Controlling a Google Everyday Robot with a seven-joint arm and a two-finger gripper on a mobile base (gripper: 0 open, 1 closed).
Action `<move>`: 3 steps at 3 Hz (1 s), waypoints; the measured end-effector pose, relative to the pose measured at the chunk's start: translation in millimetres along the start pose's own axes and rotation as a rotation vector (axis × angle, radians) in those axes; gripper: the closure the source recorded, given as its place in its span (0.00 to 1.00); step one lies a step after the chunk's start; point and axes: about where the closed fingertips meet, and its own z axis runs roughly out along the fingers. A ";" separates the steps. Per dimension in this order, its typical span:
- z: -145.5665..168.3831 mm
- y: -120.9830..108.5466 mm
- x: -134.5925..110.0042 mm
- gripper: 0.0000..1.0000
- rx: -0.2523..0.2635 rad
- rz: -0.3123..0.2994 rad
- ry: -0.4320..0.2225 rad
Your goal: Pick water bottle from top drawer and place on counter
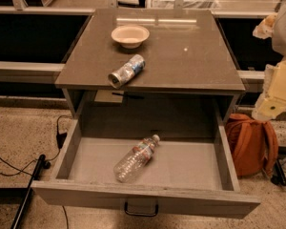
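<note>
A speckled floor [24, 128] spreads around the furniture, with dark cables [9, 163] trailing at the lower left of the frame and an orange backpack [250, 144] slumped at the right. The counter [190, 61] fills the upper middle. A pale bowl [130, 35] sits near its far edge and a crushed can [127, 71] lies close to its front edge, so the right half is bare and looks like your easiest spot for setting something down. Below it the top drawer [190, 163] stands wide open toward the bottom of the frame, dark handle [141, 209] on its front panel, which leaves its flat floor reachable from above. The water bottle [135, 159] lies on its side there, left of the drawer's centre, on a diagonal: white cap toward the upper right, base toward the lower left near the front panel. It touches neither side wall, and lying flat on a plain bottom it will likely roll if you nudge it sideways. The claw [274, 97] hangs at the right edge of the frame, outside the drawer and about level with the gap under the counter; it is wide open, and nothing shows in its hold. The bottle lies well apart from it, down and to the left, with the drawer's right wall between them, so expect to bring the claw leftward over that wall and down onto the bottle's ribbed middle.
</note>
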 end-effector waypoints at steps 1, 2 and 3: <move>0.0 0.0 0.0 0.00 0.000 0.000 0.000; 12.9 -0.9 -4.8 0.00 -0.002 -0.012 0.030; 44.0 -0.4 -20.7 0.00 0.028 -0.142 0.093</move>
